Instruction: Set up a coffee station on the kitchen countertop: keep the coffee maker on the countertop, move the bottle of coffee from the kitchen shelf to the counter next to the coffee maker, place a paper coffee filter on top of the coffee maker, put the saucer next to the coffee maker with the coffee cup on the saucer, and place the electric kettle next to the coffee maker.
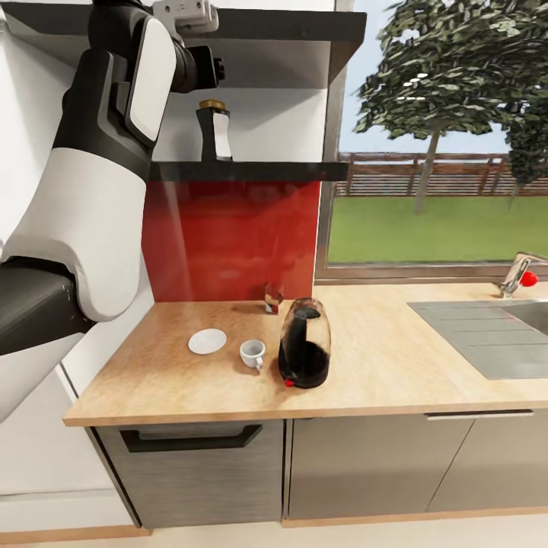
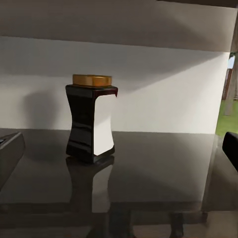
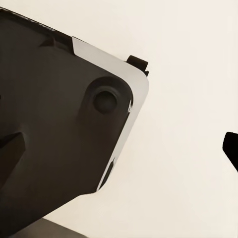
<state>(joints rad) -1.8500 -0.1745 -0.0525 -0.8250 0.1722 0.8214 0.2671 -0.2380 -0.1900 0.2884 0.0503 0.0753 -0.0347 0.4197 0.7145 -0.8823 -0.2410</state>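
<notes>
The bottle of coffee [image 1: 215, 133] [image 2: 91, 119], dark with a white label and gold cap, stands upright on the thin black kitchen shelf [image 1: 259, 171] [image 2: 153, 163]. My left arm is raised to shelf height, and my left gripper [image 1: 215, 72] [image 2: 120, 148] is open, level with the bottle and short of it, touching nothing. On the countertop [image 1: 380, 373] lie the white saucer [image 1: 207, 342], the coffee cup [image 1: 252, 353] to its right, and the dark glass electric kettle [image 1: 304, 344]. The right wrist view shows my right gripper [image 3: 119, 148] open beside my own dark body panel.
A thicker black shelf [image 1: 289, 27] hangs above the thin one. A small brownish object [image 1: 274, 297] stands against the red backsplash [image 1: 228, 236]. The steel sink [image 1: 487, 335] and faucet [image 1: 517, 275] are at the right, below a window.
</notes>
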